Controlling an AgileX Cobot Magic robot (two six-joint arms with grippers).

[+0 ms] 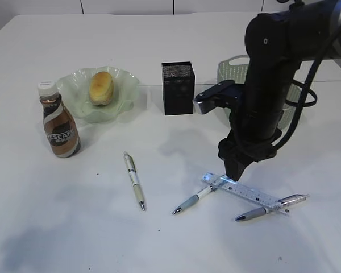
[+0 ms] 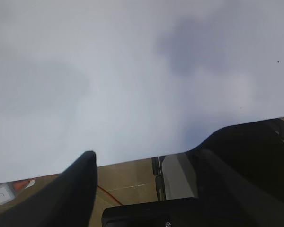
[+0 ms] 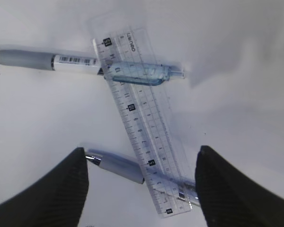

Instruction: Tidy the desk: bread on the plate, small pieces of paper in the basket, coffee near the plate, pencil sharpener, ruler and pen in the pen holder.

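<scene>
The roll (image 1: 101,87) already sat on the plate (image 1: 79,85) at far left with the coffee bottle (image 1: 59,120) beside it, so stationery seemed next. The ruler (image 1: 247,192) lay near right across two pens (image 1: 194,200), probably awkward to lift. The right gripper (image 1: 234,170) hovered above it, jaws spread, holding nothing.

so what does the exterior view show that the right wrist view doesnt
Only the exterior view: the bread on the plate, the coffee beside it, the pen holder, the basket and a third pen lying apart. Only the right wrist view: the ruler's printed scale up close and the open fingertips flanking it. Both: the ruler lying across two pens on the desk.
</scene>
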